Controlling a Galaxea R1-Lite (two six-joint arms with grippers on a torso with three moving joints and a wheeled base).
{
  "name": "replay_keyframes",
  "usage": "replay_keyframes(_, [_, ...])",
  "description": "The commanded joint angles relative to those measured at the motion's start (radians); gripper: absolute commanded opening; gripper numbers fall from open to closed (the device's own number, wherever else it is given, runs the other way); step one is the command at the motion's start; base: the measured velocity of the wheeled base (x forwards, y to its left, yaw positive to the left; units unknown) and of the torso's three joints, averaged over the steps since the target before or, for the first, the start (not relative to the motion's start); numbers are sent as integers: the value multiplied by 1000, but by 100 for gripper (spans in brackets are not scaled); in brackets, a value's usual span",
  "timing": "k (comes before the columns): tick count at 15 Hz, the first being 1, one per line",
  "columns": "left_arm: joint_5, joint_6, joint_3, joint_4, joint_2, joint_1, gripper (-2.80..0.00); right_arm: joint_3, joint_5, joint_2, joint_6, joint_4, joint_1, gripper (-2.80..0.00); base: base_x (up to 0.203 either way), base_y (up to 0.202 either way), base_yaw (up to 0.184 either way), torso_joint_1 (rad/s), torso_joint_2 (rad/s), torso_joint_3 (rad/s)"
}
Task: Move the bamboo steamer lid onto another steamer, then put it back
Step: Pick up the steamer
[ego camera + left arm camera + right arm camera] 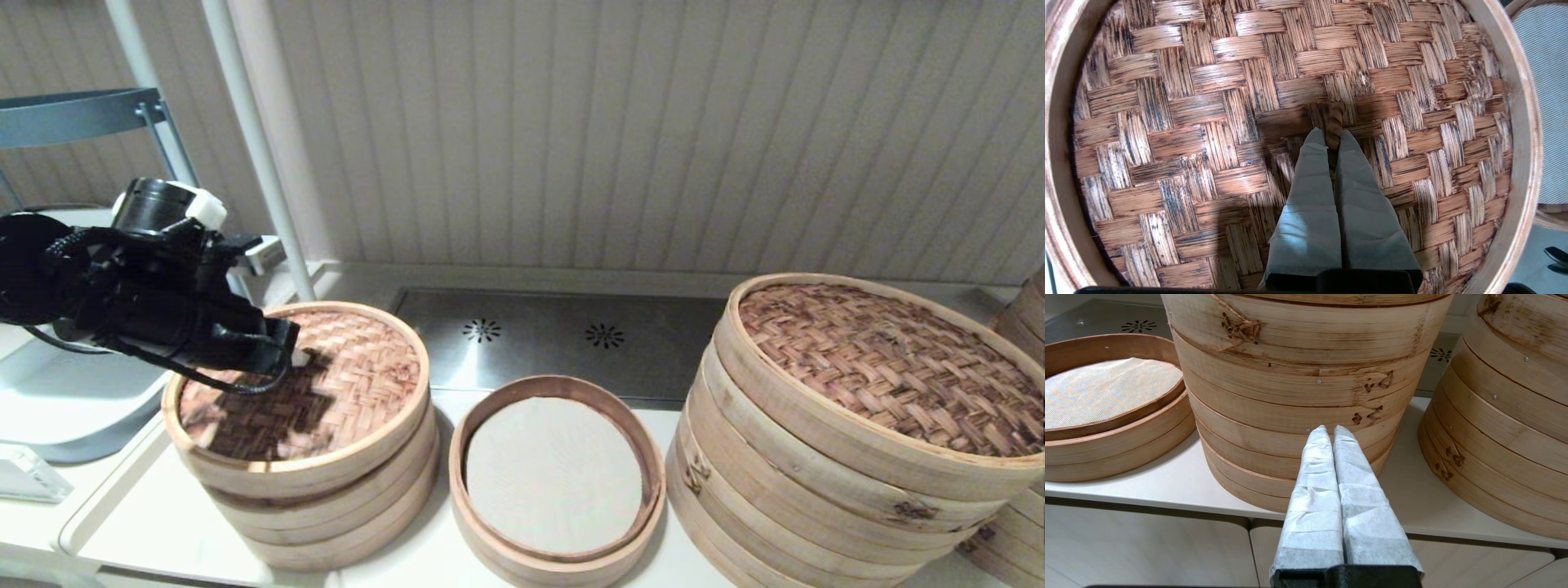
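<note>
Very large steamer stack with woven lid, low liner basket, steel panel

woven lids: 2 | steamer stacks: 3 | open basket: 1

The place looks like a commercial kitchen or dim-sum prep area. Bamboo steamers crowd a pale desk: a small lidded stack, a low basket with a cream liner, and a very large stack under a woven lid. Behind them a stainless panel with two flower-shaped vent holes is set into the surface. The wall is ribbed cream panelling, and a white pole and grey rack stand at the far left.
</note>
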Motion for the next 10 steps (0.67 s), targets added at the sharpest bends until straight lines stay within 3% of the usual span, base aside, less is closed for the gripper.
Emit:
replay_keyframes(1, [-4, 0, -1, 1, -17, 0, -280, 2, 0, 0, -1, 0, 0, -280, 0, 0, 0, 0, 0, 0])
replay_keyframes(10, [-8, -22, -8, -11, -31, 0, -280, 1, 0, 1, -1, 0, 0, -280, 0, 0, 0, 0, 0, 0])
